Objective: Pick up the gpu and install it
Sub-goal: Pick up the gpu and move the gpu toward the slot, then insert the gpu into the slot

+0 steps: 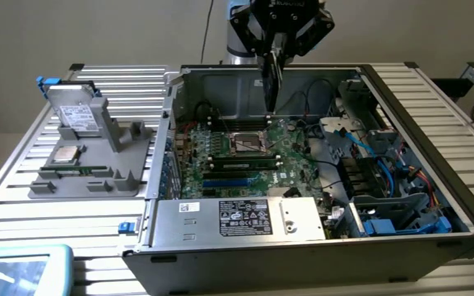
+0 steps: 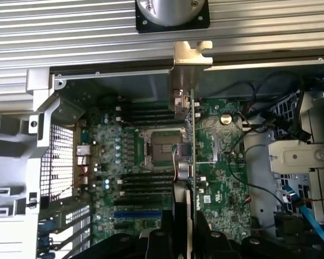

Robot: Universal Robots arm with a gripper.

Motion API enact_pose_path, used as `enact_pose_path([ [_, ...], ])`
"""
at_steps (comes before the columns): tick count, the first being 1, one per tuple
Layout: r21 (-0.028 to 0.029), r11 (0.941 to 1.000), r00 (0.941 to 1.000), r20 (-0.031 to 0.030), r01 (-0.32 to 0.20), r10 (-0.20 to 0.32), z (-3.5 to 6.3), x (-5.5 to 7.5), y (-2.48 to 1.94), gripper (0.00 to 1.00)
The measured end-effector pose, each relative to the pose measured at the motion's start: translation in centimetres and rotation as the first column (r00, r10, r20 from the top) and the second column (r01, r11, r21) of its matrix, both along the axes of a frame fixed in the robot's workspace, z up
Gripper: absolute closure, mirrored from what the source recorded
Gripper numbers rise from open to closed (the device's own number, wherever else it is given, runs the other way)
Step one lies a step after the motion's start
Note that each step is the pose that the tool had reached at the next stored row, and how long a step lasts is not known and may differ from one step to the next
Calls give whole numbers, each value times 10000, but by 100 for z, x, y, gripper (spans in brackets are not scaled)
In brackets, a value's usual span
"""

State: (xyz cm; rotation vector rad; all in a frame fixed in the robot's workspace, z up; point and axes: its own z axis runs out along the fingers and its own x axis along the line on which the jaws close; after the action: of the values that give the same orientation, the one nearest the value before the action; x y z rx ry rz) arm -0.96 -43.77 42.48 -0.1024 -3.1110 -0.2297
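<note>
Tool point(image 1: 275, 50) clenched on the gpu point(image 1: 271, 83), which hangs upright over the motherboard point(image 1: 245, 154) inside the open computer case point(image 1: 320, 246): a thin dark card seen edge-on, its silver bracket point(image 2: 191, 54) at the end away from the tool.

Gripper point(image 2: 186, 240) is clamped on the gpu point(image 2: 182, 100), which sits edge-on mid-frame with its silver bracket point(image 2: 193, 54) at the end far from the jaws, level with the case point(image 2: 113, 81) wall. The card runs over the motherboard point(image 2: 227, 162), just beside the CPU socket point(image 2: 161, 148); can't tell if it touches. Blue slot point(image 2: 137, 214) is near the gripper, slatted table point(image 2: 70, 32) beyond the case.
</note>
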Motion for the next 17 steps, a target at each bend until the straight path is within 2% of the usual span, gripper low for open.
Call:
enact_pose_path([
  [9,3,10000,10000,-4,-1,1,-3,7,0,73],
  [13,7,10000,10000,-42,-7,7,-16,51,7,73],
  [17,22,10000,10000,-47,-19,19,-22,61,11,73],
])
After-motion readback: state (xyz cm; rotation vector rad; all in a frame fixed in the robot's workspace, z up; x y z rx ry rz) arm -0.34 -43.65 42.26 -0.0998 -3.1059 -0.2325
